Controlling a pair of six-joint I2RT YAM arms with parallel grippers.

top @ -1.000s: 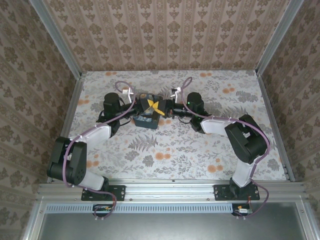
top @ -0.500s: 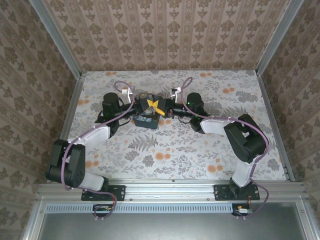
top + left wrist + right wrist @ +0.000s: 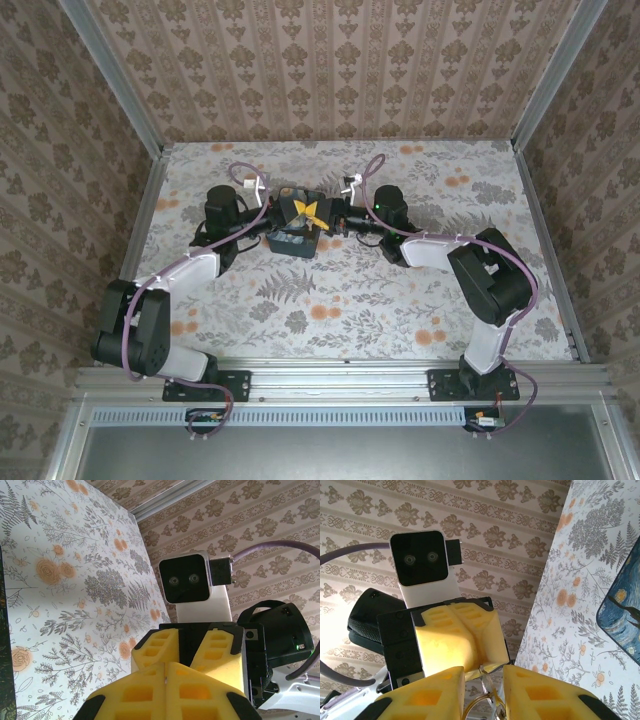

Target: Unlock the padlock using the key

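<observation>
My two grippers meet tip to tip above the middle of the table. The left gripper (image 3: 299, 212) (image 3: 166, 666) is shut, with a sliver of the silvery key (image 3: 165, 679) pinched between its yellow fingers. In the right wrist view the key (image 3: 488, 682) runs from those shut tips down into the narrow gap of my right gripper (image 3: 483, 680). Its gold ring (image 3: 470, 707) spans that gap, and the right fingers (image 3: 427, 692) press on either side. I cannot pick out the padlock; it is hidden or out of view.
A dark blue box with a starry pattern (image 3: 294, 241) (image 3: 622, 615) lies on the flowered tabletop (image 3: 400, 300) directly under the grippers. Wallpapered walls and aluminium rails (image 3: 540, 250) close in the table on three sides.
The left arm's elbow has drifted slightly to the left. Both grippers stay together at the same spot over the blue box.
</observation>
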